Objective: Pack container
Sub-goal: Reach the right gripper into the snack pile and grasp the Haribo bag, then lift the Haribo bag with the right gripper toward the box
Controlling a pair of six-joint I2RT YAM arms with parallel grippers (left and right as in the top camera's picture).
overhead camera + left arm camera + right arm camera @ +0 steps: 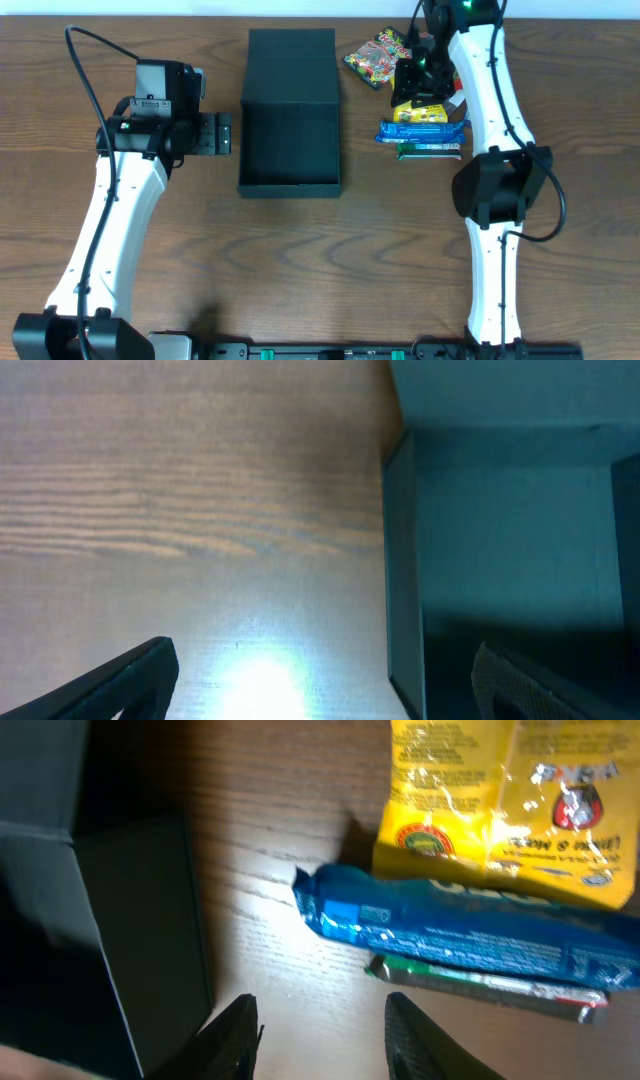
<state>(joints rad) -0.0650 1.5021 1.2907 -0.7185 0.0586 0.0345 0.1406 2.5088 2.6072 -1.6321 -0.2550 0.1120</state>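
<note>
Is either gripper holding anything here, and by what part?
Nothing held: left gripper and right gripper both show empty gaps between their fingers; the snack packets lie on the table.

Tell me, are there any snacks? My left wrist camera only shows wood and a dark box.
Observer: Yes. A yellow packet, a blue bar and a green bar lie on the table, right of the box.
Operator: Is anything inside the box?
Observer: No, it looks empty, with its lid flap open.
Operator: Where's the other arm?
Observer: The right gripper hangs open near the blue bar, holding nothing.
</note>
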